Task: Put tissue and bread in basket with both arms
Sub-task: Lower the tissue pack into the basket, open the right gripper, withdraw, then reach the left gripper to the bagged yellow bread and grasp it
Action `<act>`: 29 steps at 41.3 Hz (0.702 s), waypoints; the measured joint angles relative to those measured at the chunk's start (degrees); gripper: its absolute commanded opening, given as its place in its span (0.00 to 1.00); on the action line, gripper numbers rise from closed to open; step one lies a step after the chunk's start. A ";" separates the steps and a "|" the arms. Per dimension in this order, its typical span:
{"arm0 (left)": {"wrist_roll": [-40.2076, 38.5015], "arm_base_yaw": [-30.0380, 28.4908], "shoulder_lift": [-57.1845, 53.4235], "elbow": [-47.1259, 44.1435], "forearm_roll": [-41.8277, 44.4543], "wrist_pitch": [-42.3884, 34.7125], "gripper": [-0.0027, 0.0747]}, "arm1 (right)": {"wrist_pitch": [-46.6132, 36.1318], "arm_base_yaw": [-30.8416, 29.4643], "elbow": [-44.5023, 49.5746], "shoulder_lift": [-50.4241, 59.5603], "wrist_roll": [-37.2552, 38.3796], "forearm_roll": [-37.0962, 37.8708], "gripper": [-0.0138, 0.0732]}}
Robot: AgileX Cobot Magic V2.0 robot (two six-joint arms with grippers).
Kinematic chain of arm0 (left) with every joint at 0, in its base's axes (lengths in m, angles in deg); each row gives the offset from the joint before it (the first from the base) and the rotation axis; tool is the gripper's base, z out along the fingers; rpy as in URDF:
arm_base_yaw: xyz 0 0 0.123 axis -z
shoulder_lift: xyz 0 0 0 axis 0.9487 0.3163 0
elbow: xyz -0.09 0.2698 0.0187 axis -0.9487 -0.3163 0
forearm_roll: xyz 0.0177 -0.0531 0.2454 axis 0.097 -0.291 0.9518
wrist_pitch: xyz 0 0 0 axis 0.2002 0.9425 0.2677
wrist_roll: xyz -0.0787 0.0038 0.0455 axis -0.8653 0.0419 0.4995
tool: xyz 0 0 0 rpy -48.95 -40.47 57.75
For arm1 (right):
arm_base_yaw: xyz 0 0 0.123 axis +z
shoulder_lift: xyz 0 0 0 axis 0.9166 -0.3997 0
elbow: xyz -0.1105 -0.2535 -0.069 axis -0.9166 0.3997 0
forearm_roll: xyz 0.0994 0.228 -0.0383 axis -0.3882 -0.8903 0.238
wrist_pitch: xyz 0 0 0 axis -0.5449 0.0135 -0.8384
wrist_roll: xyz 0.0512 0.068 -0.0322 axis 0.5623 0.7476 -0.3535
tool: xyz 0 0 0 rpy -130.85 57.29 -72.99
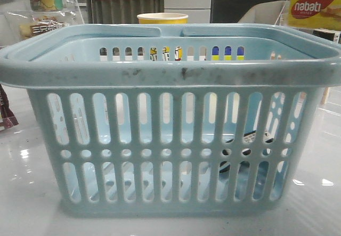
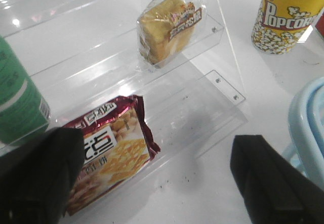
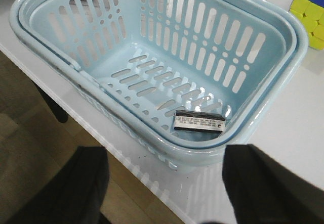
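The pale blue-grey basket [image 1: 170, 76] fills the front view and also shows in the right wrist view [image 3: 45, 37]. The dark tissue pack [image 3: 198, 122] lies flat on the basket floor in a near corner; in the front view it shows dimly through the slots [image 1: 249, 139]. The bread [image 2: 169, 29], a golden loaf in a clear bag with a red-brown label, sits on a step of a clear acrylic shelf [image 2: 212, 87]. My left gripper [image 2: 157, 183] is open and empty, above the table in front of the shelf. My right gripper [image 3: 169, 188] is open and empty, over the basket's near rim and the table edge.
A red cracker packet [image 2: 114, 150] lies on the lower shelf step beside my left finger [image 2: 40, 173]. A green can [image 2: 17, 107], a popcorn cup [image 2: 286, 16] and the basket rim [image 2: 306, 118] surround it. A colour cube [image 3: 309, 11] stands beside the basket. The table edge [image 3: 152, 183] drops to the floor.
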 measured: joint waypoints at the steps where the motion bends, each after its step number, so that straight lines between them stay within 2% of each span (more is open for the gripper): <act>1: 0.11 0.00 2.12 1.02 0.00 -0.11 0.87 | 0.11 0.00 0.00 0.00 0.00 0.00 0.82; 16: 1.43 0.00 28.17 18.97 2.40 -1.13 0.87 | 0.11 0.00 0.00 0.00 0.00 0.00 0.82; 29: 1.43 0.00 41.87 28.97 3.63 -4.33 0.87 | 0.20 0.00 0.00 0.00 0.00 0.00 0.82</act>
